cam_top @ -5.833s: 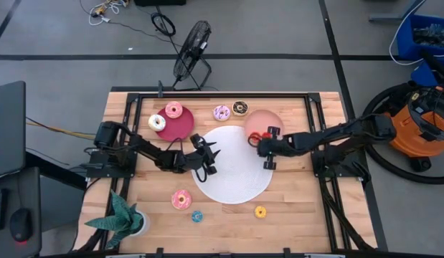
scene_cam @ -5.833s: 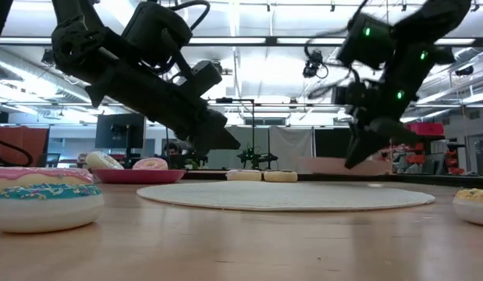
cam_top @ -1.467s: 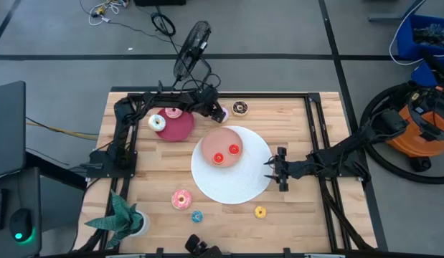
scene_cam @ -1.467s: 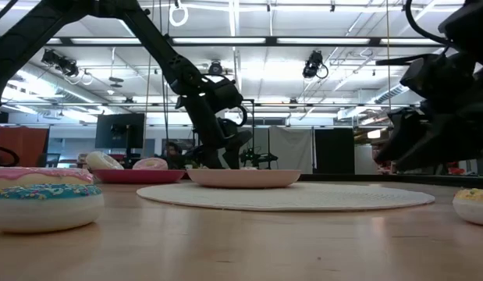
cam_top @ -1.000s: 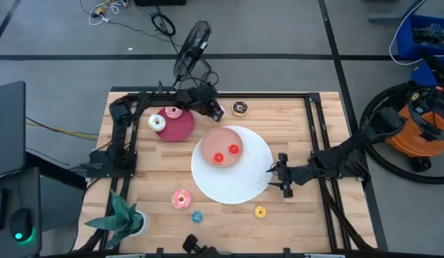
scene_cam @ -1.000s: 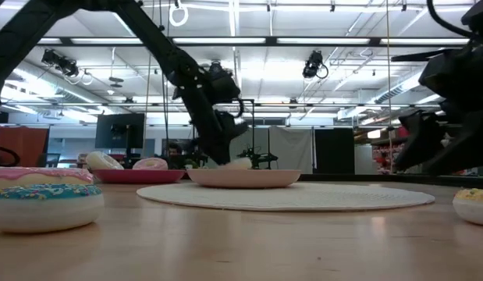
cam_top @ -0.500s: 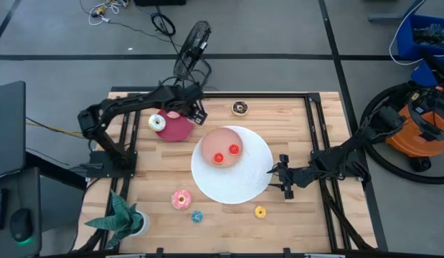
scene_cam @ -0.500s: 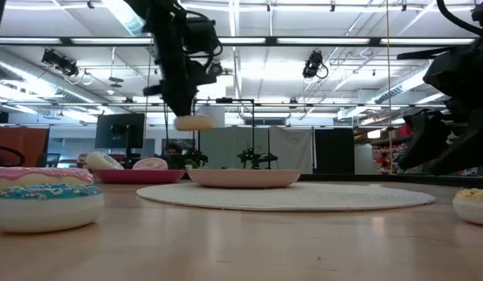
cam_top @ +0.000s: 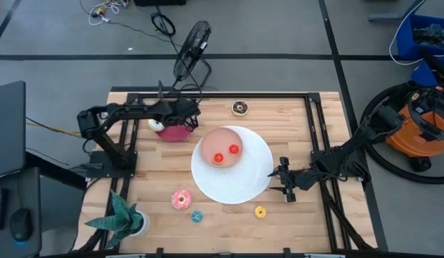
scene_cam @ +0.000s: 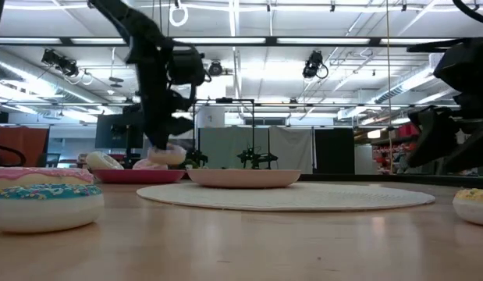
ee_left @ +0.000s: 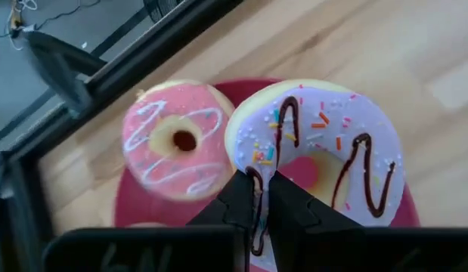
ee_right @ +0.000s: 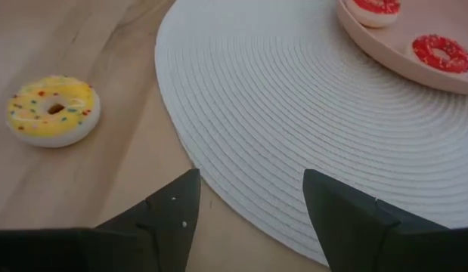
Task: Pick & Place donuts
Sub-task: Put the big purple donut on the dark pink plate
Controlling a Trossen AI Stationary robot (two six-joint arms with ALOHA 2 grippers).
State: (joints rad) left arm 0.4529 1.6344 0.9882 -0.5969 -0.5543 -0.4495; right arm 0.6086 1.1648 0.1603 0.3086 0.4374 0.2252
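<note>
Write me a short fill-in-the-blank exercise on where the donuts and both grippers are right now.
1. The left gripper is shut on the ___ donut.
2. That donut hangs over the ___ plate.
3. The two red donuts lie on the ___ plate.
4. The right gripper, jaws ___, is near the yellow donut.

Missing words: purple; crimson; salmon-pink; open

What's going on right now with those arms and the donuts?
Left gripper shut on purple donut, over crimson plate. Right gripper open, idle beside white disc. Nothing blocking.
</note>
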